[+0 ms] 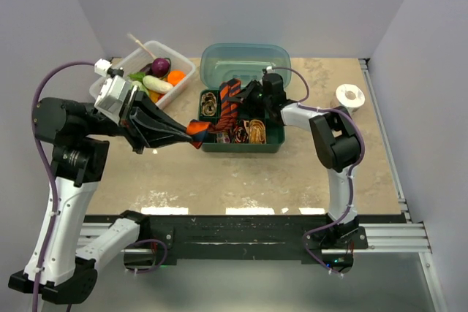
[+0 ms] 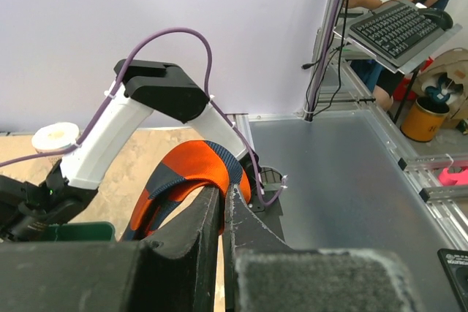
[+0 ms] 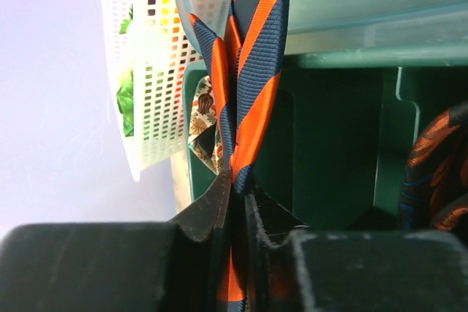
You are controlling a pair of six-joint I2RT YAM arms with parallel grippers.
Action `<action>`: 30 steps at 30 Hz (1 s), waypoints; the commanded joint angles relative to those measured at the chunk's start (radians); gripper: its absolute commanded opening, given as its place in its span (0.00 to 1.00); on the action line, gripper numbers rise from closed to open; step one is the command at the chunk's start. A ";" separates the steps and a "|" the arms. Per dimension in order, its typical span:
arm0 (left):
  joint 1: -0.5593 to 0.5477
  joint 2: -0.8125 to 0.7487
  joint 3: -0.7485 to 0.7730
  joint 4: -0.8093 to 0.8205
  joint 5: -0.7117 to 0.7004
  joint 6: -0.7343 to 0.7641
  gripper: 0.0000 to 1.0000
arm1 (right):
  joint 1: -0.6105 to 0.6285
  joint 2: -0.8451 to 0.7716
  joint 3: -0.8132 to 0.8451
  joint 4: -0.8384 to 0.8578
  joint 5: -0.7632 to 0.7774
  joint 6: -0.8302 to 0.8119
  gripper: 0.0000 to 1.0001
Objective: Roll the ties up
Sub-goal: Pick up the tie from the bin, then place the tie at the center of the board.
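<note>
An orange-red tie with navy stripes [image 1: 225, 106] stretches from the left front corner of the green bin [image 1: 241, 147] up over its middle. My left gripper [image 1: 193, 131] is shut on the tie's lower end just outside that corner; in the left wrist view the fabric [image 2: 196, 170] loops over the closed fingertips [image 2: 212, 202]. My right gripper [image 1: 247, 96] hovers over the bin and is shut on the tie's other part [image 3: 256, 56], pinched at the tips [image 3: 238, 191]. Small coiled ties [image 1: 252, 131] lie in the bin, and one patterned coil [image 3: 200, 120] shows behind the striped tie.
A translucent teal lid [image 1: 245, 63] stands behind the bin. A white basket [image 1: 123, 63] of toy vegetables sits at the back left, close to my left arm. A white tape roll [image 1: 350, 96] lies at the back right. Purple cables trail from both arms.
</note>
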 commanded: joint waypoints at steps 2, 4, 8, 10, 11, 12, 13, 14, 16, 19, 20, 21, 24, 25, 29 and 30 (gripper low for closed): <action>-0.003 0.003 0.004 0.077 0.021 -0.058 0.00 | -0.018 -0.088 0.031 0.074 -0.024 -0.040 0.07; -0.003 0.009 0.004 0.078 0.019 -0.052 0.00 | -0.031 -0.128 0.025 0.077 -0.033 -0.058 0.06; -0.003 0.032 -0.016 0.078 -0.001 -0.033 0.00 | -0.092 -0.213 -0.056 0.163 -0.055 -0.054 0.05; -0.003 0.047 -0.040 0.106 -0.004 -0.038 0.00 | -0.118 -0.249 -0.096 0.197 -0.070 -0.043 0.05; -0.003 0.055 -0.049 0.123 -0.004 -0.044 0.00 | -0.149 -0.287 -0.136 0.224 -0.081 -0.040 0.05; -0.003 0.060 -0.069 0.139 -0.002 -0.062 0.00 | -0.163 -0.304 -0.153 0.229 -0.085 -0.037 0.05; -0.003 0.072 -0.081 0.190 -0.004 -0.078 0.00 | -0.178 -0.324 -0.167 0.232 -0.090 -0.037 0.05; -0.005 0.080 -0.106 0.224 -0.010 -0.098 0.00 | -0.204 -0.341 -0.191 0.238 -0.095 -0.040 0.05; -0.008 0.103 -0.131 0.343 -0.019 -0.171 0.00 | -0.233 -0.395 -0.213 0.226 -0.113 -0.064 0.05; -0.038 0.147 -0.164 0.446 -0.045 -0.228 0.00 | -0.307 -0.487 -0.298 0.192 -0.113 -0.090 0.05; -0.073 0.162 -0.163 0.448 -0.054 -0.224 0.00 | -0.322 -0.516 -0.317 0.174 -0.113 -0.097 0.05; -0.096 0.178 -0.161 0.449 -0.062 -0.208 0.00 | -0.337 -0.569 -0.332 0.157 -0.114 -0.107 0.05; -0.184 0.247 -0.146 0.455 -0.080 -0.184 0.00 | -0.406 -0.663 -0.392 0.056 -0.098 -0.166 0.05; -0.202 0.279 -0.143 0.457 -0.086 -0.178 0.00 | -0.437 -0.736 -0.429 0.037 -0.087 -0.176 0.05; -0.264 0.347 -0.132 0.471 -0.085 -0.159 0.00 | -0.554 -0.899 -0.503 -0.099 -0.072 -0.233 0.04; -0.271 0.357 -0.132 0.466 -0.079 -0.146 0.00 | -0.572 -0.928 -0.515 -0.127 -0.069 -0.256 0.04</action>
